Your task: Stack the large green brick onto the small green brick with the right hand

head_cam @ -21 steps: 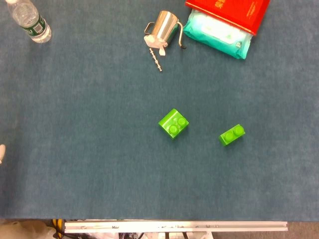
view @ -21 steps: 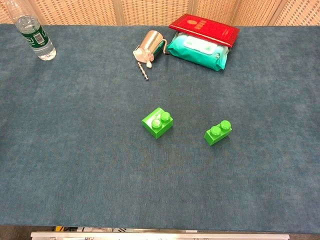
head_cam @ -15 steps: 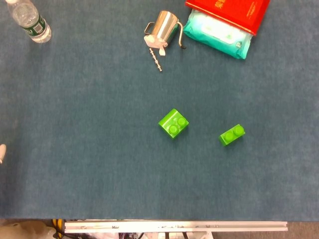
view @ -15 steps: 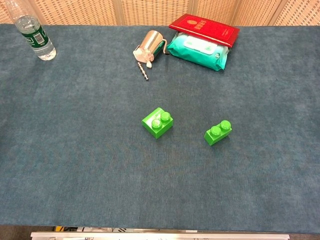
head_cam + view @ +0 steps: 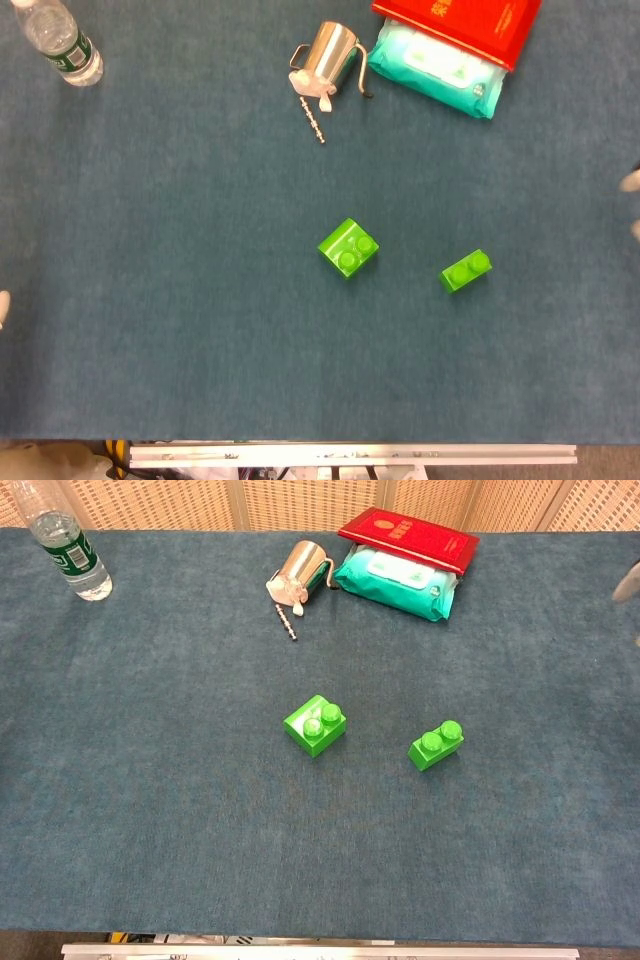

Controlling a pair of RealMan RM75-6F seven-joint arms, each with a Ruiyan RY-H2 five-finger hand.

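The large green brick [image 5: 348, 248] [image 5: 315, 724] stands studs-up near the middle of the blue cloth. To its right, apart from it, is the small green brick [image 5: 466, 270] [image 5: 436, 745]. Only pale fingertips of my right hand [image 5: 632, 181] [image 5: 629, 581] show at the right edge, far from both bricks and holding nothing that I can see. A sliver of my left hand [image 5: 3, 308] shows at the left edge of the head view; its pose is hidden.
At the back stand a steel cup [image 5: 328, 55] with a beaded chain [image 5: 313, 120], a teal wipes pack [image 5: 435, 70] under a red booklet [image 5: 455, 22], and a water bottle [image 5: 62, 42] at the far left. A metal rail [image 5: 350, 455] runs along the near table edge.
My right hand's fingertips have come into view at the right edge. The bricks and the left hand have not moved.
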